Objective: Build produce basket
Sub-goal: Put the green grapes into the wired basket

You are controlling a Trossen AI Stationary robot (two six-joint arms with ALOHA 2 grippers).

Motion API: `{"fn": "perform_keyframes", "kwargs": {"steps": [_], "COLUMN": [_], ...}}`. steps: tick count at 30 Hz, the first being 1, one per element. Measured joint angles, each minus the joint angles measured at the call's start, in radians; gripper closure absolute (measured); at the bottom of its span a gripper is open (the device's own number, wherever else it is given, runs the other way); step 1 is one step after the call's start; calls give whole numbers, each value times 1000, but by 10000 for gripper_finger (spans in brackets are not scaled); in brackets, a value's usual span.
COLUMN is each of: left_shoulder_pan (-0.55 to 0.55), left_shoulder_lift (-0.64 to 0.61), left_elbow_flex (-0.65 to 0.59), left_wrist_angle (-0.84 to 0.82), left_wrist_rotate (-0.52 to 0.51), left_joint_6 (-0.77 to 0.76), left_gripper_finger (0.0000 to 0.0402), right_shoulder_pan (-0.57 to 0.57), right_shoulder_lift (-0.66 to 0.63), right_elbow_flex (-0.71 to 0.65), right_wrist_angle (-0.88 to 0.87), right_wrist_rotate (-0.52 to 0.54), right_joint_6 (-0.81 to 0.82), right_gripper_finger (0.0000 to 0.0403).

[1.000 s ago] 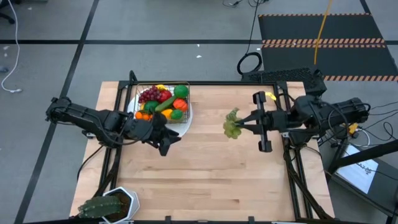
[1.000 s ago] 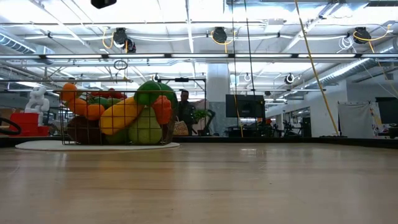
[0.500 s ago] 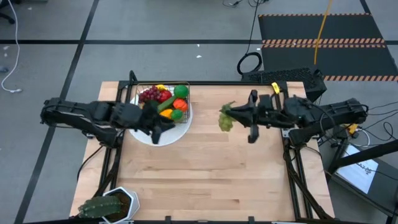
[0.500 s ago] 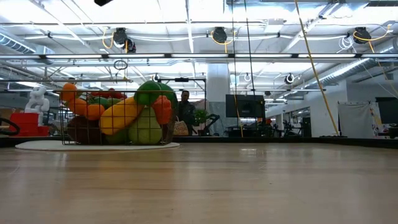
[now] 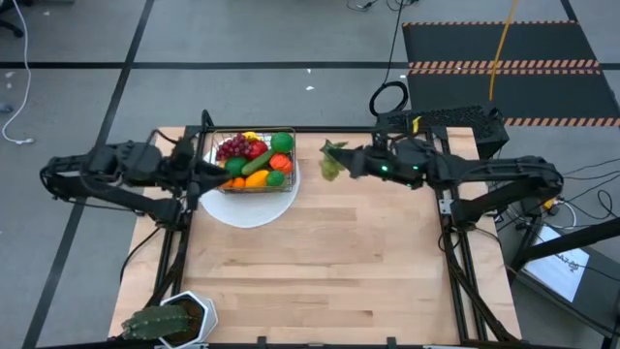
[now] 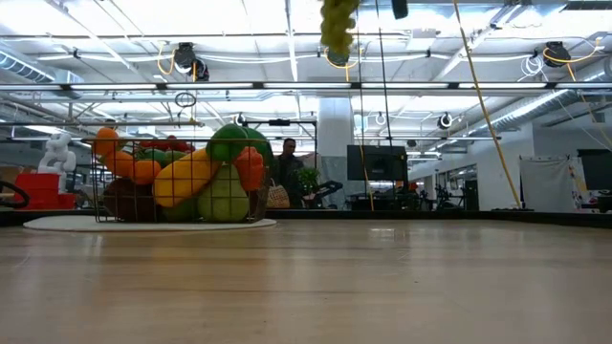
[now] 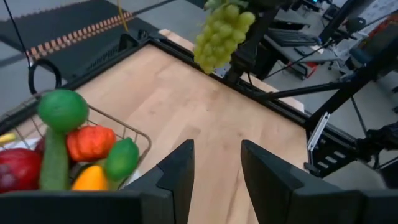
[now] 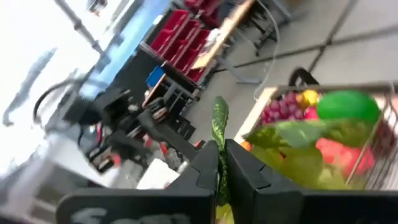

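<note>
Aloft, green grapes (image 5: 331, 162) in right pincer (image 5: 345, 161), beside basket (image 5: 254, 162).

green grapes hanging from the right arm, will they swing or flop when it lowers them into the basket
Probably they will swing: the green grapes hang freely below the right gripper, whose jaws pinch only the leafy stem. The bunch keeps its shape while hanging, so it looks fairly stiff. The basket is already heaped, so the bunch may perch on top or roll off.

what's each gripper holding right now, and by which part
The right gripper is shut on the green grapes, pinching the leafy stem end so the bunch hangs above the table. The left gripper holds nothing.
</note>
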Motion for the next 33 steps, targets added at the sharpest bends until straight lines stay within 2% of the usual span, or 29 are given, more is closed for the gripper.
{"fn": "perform_keyframes", "kwargs": {"steps": [8,16,19,26,33], "left_shoulder_pan": [0,-2,-2,-2,-2], "left_shoulder_lift": [-30,-30,-42,-90,-143], "left_elbow_flex": [0,0,0,0,0], "left_wrist_angle": [-61,-113,-114,-115,-120], "left_wrist_rotate": [0,8,8,6,-26], "left_joint_6": [120,90,73,41,45], "left_gripper_finger": [270,270,270,270,270], "right_shoulder_pan": [-34,-34,-34,-43,-99], "right_shoulder_lift": [102,186,216,274,373], "right_elbow_flex": [0,0,0,2,132], "right_wrist_angle": [79,196,284,439,415], "right_wrist_rotate": [-2,-1,3,134,103], "right_joint_6": [231,319,322,294,242], "right_gripper_finger": [396,396,396,396,396]}}
